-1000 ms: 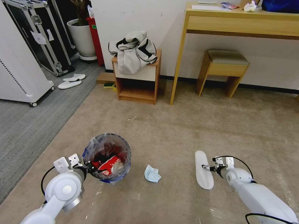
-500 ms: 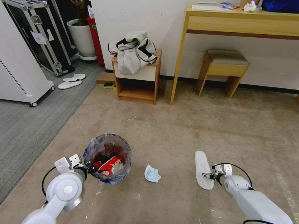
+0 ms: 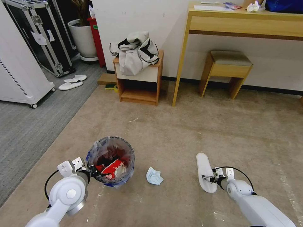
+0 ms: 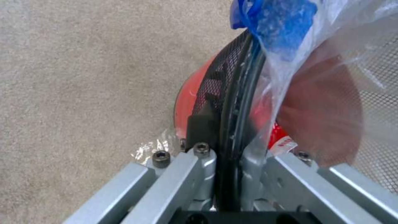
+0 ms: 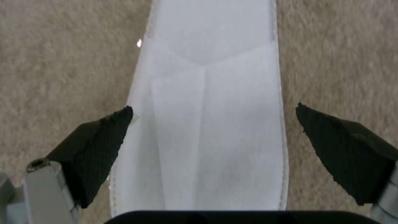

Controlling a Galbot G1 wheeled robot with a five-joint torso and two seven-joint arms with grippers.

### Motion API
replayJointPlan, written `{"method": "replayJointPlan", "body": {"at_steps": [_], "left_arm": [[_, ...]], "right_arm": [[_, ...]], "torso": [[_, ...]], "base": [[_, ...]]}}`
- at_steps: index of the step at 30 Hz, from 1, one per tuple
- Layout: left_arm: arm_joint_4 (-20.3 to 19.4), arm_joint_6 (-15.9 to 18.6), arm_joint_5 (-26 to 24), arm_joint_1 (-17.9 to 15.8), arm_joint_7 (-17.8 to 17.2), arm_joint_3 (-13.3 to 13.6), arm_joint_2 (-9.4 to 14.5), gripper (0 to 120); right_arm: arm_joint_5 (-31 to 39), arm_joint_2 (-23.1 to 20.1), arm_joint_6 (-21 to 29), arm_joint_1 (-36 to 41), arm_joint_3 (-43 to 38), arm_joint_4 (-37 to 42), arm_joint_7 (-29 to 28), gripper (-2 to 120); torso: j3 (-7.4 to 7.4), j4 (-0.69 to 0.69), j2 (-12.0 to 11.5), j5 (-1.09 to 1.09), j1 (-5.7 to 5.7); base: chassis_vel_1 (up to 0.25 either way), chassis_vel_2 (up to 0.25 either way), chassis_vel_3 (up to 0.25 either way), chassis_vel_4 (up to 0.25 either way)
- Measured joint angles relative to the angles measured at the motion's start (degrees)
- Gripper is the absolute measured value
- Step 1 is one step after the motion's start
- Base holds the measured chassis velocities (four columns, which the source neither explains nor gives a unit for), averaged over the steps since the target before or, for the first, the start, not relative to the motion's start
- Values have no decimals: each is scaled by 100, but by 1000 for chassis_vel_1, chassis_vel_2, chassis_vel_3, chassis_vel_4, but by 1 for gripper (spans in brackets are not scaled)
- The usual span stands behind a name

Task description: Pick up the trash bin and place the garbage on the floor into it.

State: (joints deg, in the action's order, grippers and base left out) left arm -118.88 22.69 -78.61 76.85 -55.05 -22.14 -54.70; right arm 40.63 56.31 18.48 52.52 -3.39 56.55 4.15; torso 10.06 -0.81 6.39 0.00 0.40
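Gripping the rim of the trash bin (image 3: 111, 160), the left gripper (image 3: 92, 171) has its jaws clamped together on the bin's near edge, with the bluish bag liner (image 4: 286, 34) caught between them, as the left wrist view shows close up. The bin sits low over the beige floor (image 3: 176, 132) at the robot's left; whether its base touches the carpet is hard to judge from the head view. Inside it lie red wrappers and a red-and-white carton (image 3: 114, 167).

A crumpled light blue face mask (image 3: 154, 176) lies on the floor just to the right of the bin, apart from it. Farther right, a flat white slipper (image 3: 204, 170) lies lengthwise on the carpet. The right gripper (image 3: 206, 179) is low over the slipper's near end. In the right wrist view its jaws stand wide apart, one dark pad (image 5: 104, 146) at each long edge of the slipper (image 5: 207, 124), not pressing it.

Two more white slippers (image 3: 72, 82) lie on the grey ribbed carpet far to the left, near a wheeled cabinet.
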Motion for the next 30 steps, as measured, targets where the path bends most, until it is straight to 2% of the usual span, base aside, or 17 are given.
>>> {"method": "replayJointPlan", "body": {"at_steps": [27, 30], "left_arm": [[70, -2, 45, -99, 36, 65, -5, 1], [70, -5, 46, -96, 37, 66, -6, 1]], "right_arm": [[-70, 173, -30, -143, 70, -297, -23, 100], [-70, 187, -29, -153, 84, -306, -21, 97]], "torso": [[0, 0, 0, 0, 0], [0, 0, 0, 0, 0]], "base": [[0, 0, 0, 0], [0, 0, 0, 0]]}}
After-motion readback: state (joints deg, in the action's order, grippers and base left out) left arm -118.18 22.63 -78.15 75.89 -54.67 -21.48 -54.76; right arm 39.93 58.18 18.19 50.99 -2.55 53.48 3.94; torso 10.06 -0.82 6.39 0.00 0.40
